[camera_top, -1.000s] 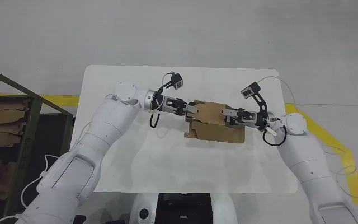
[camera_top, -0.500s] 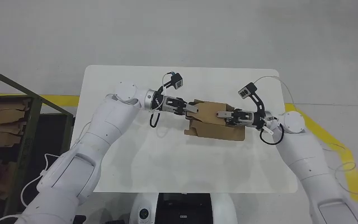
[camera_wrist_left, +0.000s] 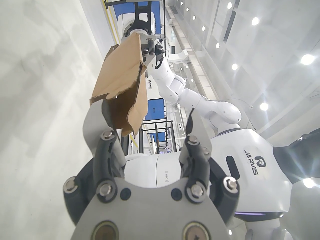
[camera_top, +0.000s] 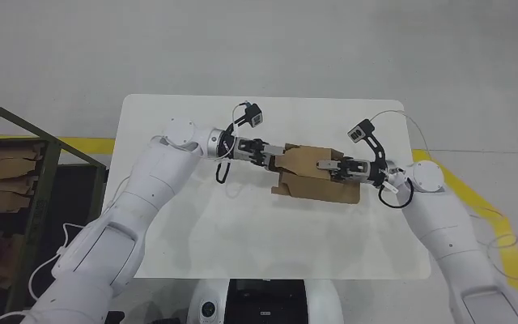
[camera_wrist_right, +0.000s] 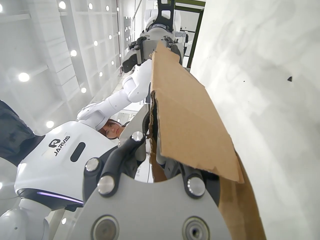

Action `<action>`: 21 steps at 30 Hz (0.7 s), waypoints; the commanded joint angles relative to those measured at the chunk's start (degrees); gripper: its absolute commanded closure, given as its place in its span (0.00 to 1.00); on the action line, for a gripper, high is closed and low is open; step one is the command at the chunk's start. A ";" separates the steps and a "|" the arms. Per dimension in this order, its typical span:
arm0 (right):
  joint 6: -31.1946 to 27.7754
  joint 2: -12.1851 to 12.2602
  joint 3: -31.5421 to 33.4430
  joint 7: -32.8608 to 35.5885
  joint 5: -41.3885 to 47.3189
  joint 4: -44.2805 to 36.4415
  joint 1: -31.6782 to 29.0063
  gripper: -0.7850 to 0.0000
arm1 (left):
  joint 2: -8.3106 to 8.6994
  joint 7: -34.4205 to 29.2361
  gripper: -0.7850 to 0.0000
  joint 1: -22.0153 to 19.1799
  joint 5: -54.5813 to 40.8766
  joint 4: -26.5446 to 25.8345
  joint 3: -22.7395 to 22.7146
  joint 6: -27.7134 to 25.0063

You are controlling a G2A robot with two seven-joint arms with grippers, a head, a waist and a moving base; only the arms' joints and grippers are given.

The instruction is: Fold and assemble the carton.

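The brown carton (camera_top: 312,176) lies partly folded in the middle of the white table (camera_top: 202,235), between both arms. My left gripper (camera_top: 273,155) is at its left end, open, with the fingers spread wide in the left wrist view (camera_wrist_left: 147,116); one finger (camera_wrist_left: 96,121) touches a torn flap of the carton (camera_wrist_left: 120,81). My right gripper (camera_top: 330,168) is at the carton's right side, shut on a wall of the carton (camera_wrist_right: 185,126). One finger (camera_wrist_right: 140,126) shows beside the panel edge; the other is hidden under the cardboard. The left gripper (camera_wrist_right: 155,48) shows open at the far end.
A dark green rack (camera_top: 32,154) with flat cardboard sheets stands off the table's left edge. Bare tabletop lies in front of and behind the carton. A yellow floor line (camera_top: 453,174) runs past the table's right side.
The left gripper opened and drew back slightly to the left, and the carton's left end shifted slightly to the right. The right gripper edged inward over the carton, and the carton now sits a little further right.
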 commanded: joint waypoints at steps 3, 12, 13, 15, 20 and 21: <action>-0.30 0.10 -0.12 -0.30 -0.32 -0.30 -0.70 1.00 | 0.19 -0.03 0.00 0.32 -0.27 -0.67 -0.29 0.03; -2.67 -0.25 -0.56 -2.68 0.07 1.11 -1.35 1.00 | 0.45 -0.01 0.00 0.86 -1.14 -2.09 -0.75 0.01; -3.07 -0.31 -0.60 -3.08 -0.05 1.38 -1.36 1.00 | 0.49 -0.01 0.00 0.92 -1.27 -2.17 -0.84 0.02; -3.66 -0.43 -0.73 -3.67 -0.42 1.94 -1.26 1.00 | 0.56 -0.09 0.00 1.03 -1.46 -2.41 -0.98 0.10; -4.57 -0.68 -0.96 -4.58 -1.40 2.73 -1.00 1.00 | 0.77 -0.02 0.00 1.24 -1.85 -3.06 -1.54 0.02; -4.80 -0.71 -0.99 -4.81 -1.69 2.83 -0.99 1.00 | 0.81 0.00 0.00 1.27 -1.94 -3.19 -1.65 0.01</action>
